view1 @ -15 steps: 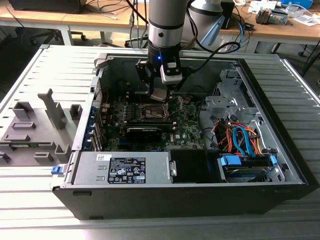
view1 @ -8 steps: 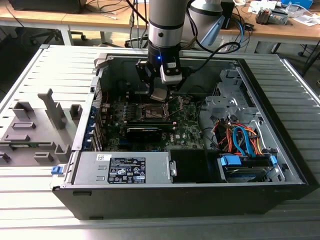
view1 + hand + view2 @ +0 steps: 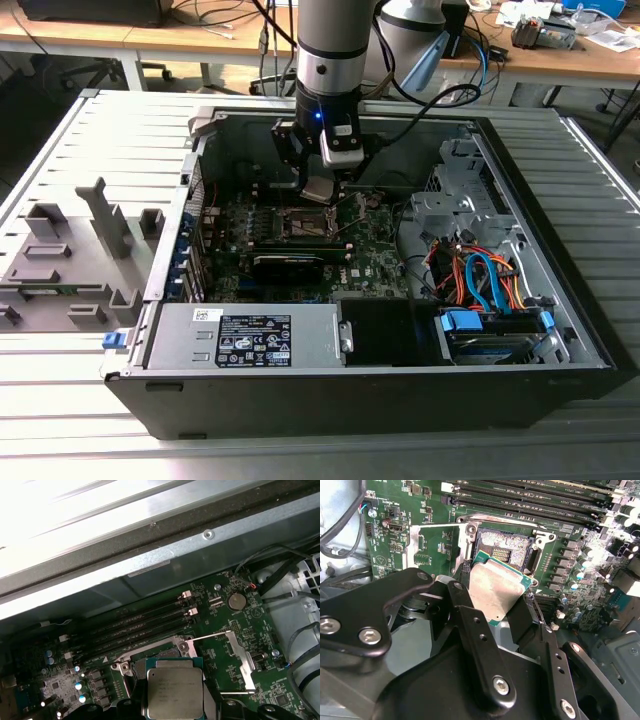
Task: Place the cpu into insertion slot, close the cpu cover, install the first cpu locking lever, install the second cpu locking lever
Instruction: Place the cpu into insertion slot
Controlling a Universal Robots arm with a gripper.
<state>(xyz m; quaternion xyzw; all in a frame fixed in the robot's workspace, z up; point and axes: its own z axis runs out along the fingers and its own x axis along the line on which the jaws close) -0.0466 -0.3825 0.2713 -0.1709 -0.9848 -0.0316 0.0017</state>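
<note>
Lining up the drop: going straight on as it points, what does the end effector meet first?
The cpu in the end effector would meet the insertion slot first; the gap is hard to judge.

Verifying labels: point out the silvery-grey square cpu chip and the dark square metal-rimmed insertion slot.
Silvery-grey square cpu chip (image 3: 495, 587): second wrist view, centre of its metal face.
Dark square insertion slot (image 3: 512, 542): second wrist view, exposed contact field.

This looks like a lab or a workshop. A robot arm (image 3: 335, 60) hangs over an open computer case (image 3: 350, 400) that lies on a big metal table (image 3: 80, 410) with ridges. Behind it stand wooden desks (image 3: 150, 42) with cables (image 3: 225, 15) and small things on them. Grey plastic holders (image 3: 60, 270) sit on the table beside the case.
</note>
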